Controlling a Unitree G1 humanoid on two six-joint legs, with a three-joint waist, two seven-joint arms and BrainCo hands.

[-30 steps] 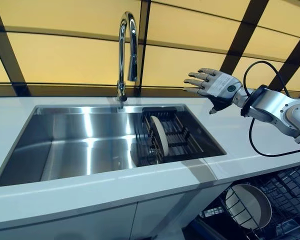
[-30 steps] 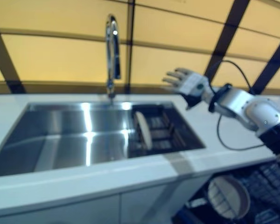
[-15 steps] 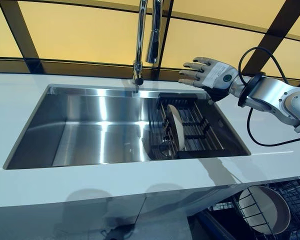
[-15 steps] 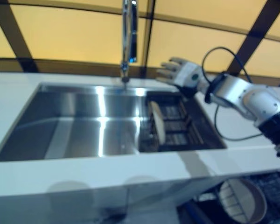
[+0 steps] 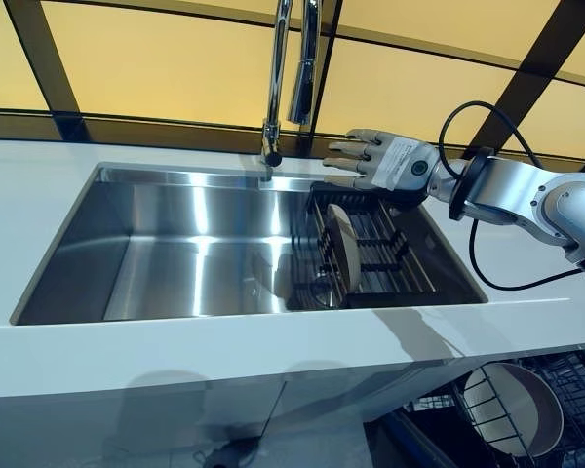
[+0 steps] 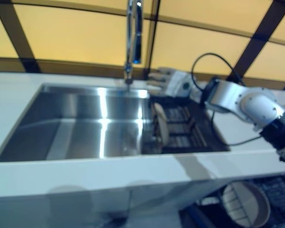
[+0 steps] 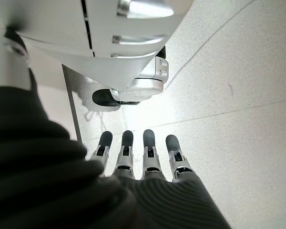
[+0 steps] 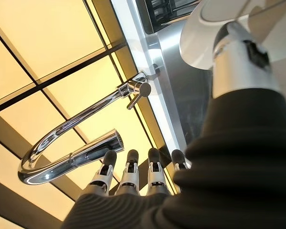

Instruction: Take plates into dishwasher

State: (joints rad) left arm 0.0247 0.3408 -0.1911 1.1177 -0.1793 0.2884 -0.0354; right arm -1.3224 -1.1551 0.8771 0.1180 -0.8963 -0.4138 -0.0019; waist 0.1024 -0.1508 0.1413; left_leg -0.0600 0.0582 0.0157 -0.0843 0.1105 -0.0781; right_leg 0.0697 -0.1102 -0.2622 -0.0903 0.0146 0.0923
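Note:
A pale plate (image 5: 344, 247) stands on edge in the black wire rack (image 5: 390, 261) at the right end of the steel sink (image 5: 175, 253). My right hand (image 5: 382, 164) hovers open above the rack's far end, fingers straight and pointing toward the faucet (image 5: 291, 73), apart from the plate. The right wrist view shows its fingers (image 8: 129, 174) spread below the faucet (image 8: 76, 143), holding nothing. Another round plate (image 5: 512, 409) sits in the open dishwasher's lower rack (image 5: 565, 380) at the bottom right. My left hand (image 7: 143, 162) hangs open over the floor, seen only in its wrist view.
A white countertop (image 5: 273, 341) runs round the sink, with yellow panelled wall (image 5: 156, 68) behind it. The dishwasher rack projects below the counter's right end.
My right hand has moved left and down, from beside the sink's right edge to above the rack's far end. The view shifted a little over the second.

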